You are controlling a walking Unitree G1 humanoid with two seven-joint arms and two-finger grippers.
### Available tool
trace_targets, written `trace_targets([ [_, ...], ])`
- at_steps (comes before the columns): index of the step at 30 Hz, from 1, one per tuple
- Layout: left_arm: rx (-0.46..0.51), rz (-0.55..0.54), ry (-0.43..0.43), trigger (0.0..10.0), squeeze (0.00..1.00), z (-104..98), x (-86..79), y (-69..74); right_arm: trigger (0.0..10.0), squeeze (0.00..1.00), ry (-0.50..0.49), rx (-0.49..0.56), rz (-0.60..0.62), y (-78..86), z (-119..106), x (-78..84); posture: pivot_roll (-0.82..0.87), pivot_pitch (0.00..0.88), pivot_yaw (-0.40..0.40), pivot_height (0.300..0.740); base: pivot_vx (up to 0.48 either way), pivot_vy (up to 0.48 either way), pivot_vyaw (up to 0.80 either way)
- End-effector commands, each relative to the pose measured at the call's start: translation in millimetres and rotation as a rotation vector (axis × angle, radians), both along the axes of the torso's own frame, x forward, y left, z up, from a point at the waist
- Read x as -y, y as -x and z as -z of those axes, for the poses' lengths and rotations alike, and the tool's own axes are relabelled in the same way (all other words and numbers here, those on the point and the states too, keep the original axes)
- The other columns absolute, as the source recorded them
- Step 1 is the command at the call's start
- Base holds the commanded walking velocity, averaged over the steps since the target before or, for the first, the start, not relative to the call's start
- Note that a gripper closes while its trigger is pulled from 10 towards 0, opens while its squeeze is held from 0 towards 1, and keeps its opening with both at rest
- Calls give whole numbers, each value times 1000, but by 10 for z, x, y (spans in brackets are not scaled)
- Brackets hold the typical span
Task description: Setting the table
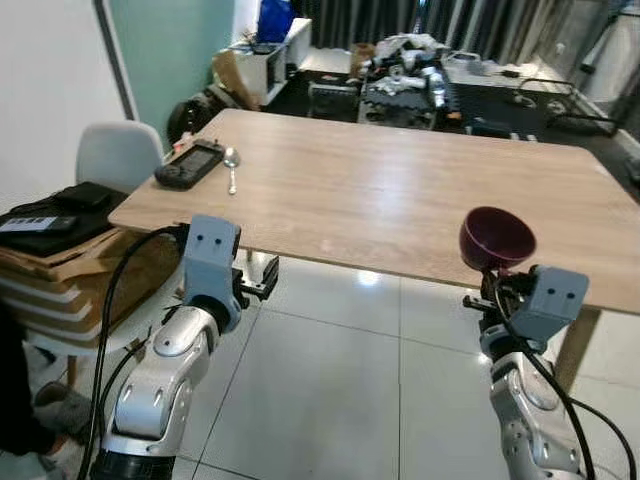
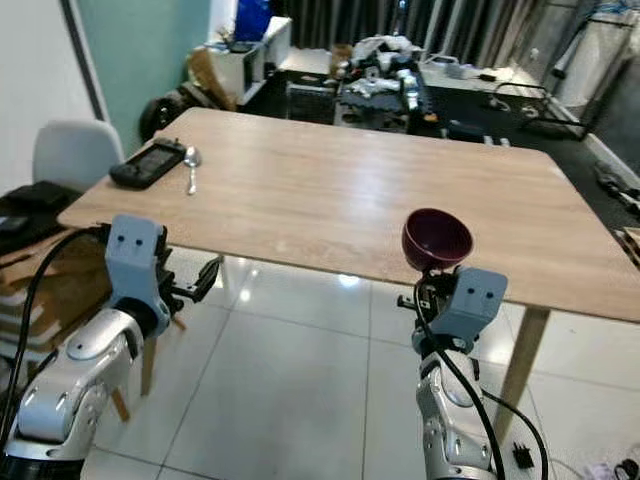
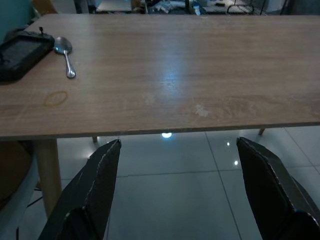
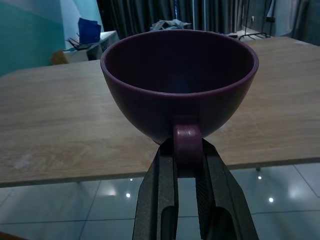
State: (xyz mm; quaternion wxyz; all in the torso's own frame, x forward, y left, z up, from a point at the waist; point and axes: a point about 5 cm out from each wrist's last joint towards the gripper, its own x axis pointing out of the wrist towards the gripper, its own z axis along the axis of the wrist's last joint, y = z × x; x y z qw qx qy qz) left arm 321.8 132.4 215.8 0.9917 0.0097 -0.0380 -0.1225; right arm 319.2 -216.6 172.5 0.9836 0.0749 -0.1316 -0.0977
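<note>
- Your right pincer (image 4: 186, 165) is clamping the small handle of a dark purple cup (image 4: 180, 80), fingers pressed on either side of it, and is holding the cup upright in the air just short of the worktop's (image 1: 400, 190) near edge, toward its right end.
- The cup is looking like glazed ceramic: rigid, smooth, probably slippery, and likely to chip if you are knocking it on the edge.
- You are gripping only the narrow handle, so the bowl's weight is hanging forward of the fingers; I'd judge it could pivot or tip if you are moving sharply.
- Your left pincer (image 3: 177, 185) is standing apart and carrying nothing, hovering over the floor tiles just before the near edge, toward the left end.
- A spoon (image 1: 231, 170) and a black handheld device (image 1: 188, 163) are lying side by side near the worktop's left edge, about midway along it; they are well apart from the cup.
- The middle and right stretch of the worktop are offering plenty of bare wood for setting the cup down.
- The cup's base is already higher than the near edge.
- A pale chair (image 1: 118, 153) is standing by the left edge, and a stack of boxes (image 1: 60, 265) is sitting beside your left arm, so room is tighter there.
</note>
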Motion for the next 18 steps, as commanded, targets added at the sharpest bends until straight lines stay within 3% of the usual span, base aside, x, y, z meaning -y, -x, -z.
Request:
trace_targets([
  [1, -15, -2, -1, 10000, 0, 36, -3, -8, 10000, 0, -5, 1, -1, 10, 13, -5, 100, 75, 52, 740, 0, 0, 0],
  [6, -17, -1, 2, 10000, 0, 38, 0, -8, 10000, 0, -7, -3, -4, 12, 19, -7, 100, 75, 52, 740, 0, 0, 0],
  [18, -52, 42, -18, 10000, 0, 136, 71, 30, 10000, 0, -19, -24, -4, 21, 82, 1, 101, 79, 52, 740, 0, 0, -800],
])
